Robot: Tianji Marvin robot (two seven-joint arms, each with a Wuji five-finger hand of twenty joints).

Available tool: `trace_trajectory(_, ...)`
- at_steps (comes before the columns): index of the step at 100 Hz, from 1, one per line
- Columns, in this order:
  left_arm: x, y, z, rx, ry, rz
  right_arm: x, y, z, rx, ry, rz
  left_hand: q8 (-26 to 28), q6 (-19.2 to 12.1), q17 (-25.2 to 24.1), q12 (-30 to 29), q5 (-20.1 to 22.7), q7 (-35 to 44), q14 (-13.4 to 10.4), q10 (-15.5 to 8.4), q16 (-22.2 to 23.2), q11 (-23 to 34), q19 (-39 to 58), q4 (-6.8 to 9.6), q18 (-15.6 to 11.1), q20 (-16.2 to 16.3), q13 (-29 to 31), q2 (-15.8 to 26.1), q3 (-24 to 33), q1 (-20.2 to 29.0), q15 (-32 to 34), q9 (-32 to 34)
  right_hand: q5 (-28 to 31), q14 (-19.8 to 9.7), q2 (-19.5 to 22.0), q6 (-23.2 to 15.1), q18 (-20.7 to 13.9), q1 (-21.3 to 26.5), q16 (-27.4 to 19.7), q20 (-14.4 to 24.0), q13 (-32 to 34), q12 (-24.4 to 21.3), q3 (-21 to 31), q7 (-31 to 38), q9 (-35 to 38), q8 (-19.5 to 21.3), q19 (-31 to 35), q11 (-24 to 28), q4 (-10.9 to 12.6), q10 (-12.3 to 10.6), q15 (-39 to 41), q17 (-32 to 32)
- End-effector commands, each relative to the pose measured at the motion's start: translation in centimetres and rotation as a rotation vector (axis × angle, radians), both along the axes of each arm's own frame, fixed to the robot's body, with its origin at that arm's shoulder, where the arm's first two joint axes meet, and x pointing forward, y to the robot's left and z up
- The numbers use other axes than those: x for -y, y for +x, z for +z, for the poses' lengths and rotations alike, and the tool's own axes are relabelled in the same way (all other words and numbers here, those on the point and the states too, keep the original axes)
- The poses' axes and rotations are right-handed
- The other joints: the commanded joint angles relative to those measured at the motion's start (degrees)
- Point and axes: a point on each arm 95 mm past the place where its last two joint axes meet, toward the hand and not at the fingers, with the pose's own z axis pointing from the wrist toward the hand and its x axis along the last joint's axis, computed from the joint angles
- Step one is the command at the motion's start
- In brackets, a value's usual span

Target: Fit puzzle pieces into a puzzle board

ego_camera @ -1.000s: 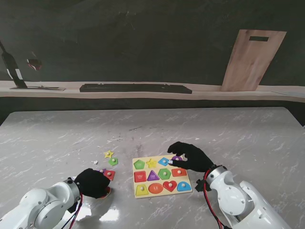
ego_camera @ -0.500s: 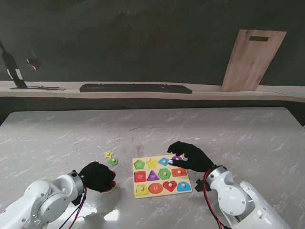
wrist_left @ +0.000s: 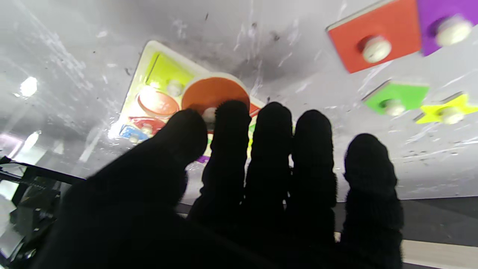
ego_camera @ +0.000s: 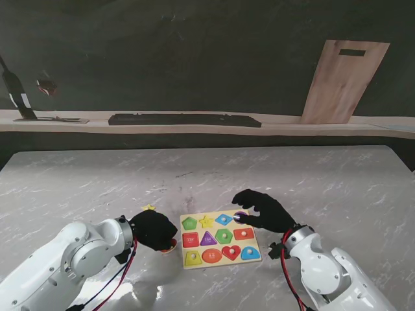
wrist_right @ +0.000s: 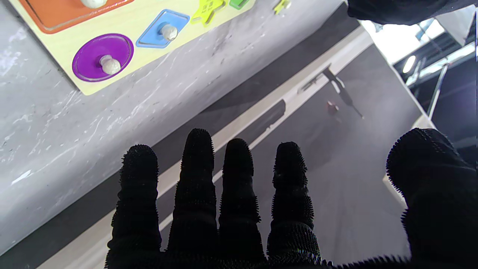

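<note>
marble table (ego_camera: 337, 181) bare beyond puzzle board (ego_camera: 220, 262); left hand (ego_camera: 154, 229) pinches orange disc (wrist_left: 214, 91), right hand (ego_camera: 262, 210) splayed.

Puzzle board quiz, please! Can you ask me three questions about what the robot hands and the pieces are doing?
1. True or false: the right hand is holding a puzzle piece.
2. What colour is the round piece pinched in the left hand? A blue, B orange, C green.
3. Which shape sits in the puzzle board right beside the purple circle?

Key
1. False: its fingers are spread and it holds nothing.
2. B, orange.
3. The blue diamond.
</note>
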Motion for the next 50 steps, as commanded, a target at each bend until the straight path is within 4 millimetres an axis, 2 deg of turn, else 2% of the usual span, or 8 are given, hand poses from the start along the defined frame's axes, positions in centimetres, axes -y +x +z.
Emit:
trace_trajectory(1, 0.6, 0.6, 0.7, 0.003, -0.005, -0.01, 0.0, -0.3, 0.0, 0.009, 0.008, -0.003, 1.06, -3.21, 0.51, 1.14, -0.11, 2.26, 0.64, -0.24, 1.04, 1.5, 2.61, 3.82, -0.15, 1.42, 1.74, 0.22, 2.03, 0.29, 2.38, 0.94, 0.61, -0.98, 1.37, -1.14, 0.6, -1.0, 0.77, 0.84, 0.91, 0.46, -1.26, -0.4, 1.6, 0.51, 0.87, 0.56, 1.43, -1.59, 0.42, -0.6)
trace_trajectory(50, 5.4, 3.2, 0.5, -0.105, -0.008, -0.126, 1.4, -0.6, 0.2, 0.042, 0.038, -0.049, 1.29, -3.35, 0.62, 1.35, -0.68, 2.09, 0.76, -0.26, 1.38, 1.36, 2.76, 3.71, -0.08, 1.37, 1.34, 0.75, 1.09, 0.61, 2.45, 0.43, 0.7, -0.92, 1.83, -1.1, 0.61, -0.82, 0.82, 0.85, 0.91, 0.42, -1.53, -0.55, 1.66, 0.49, 0.84, 0.46, 1.47, -1.49, 0.42, -0.66)
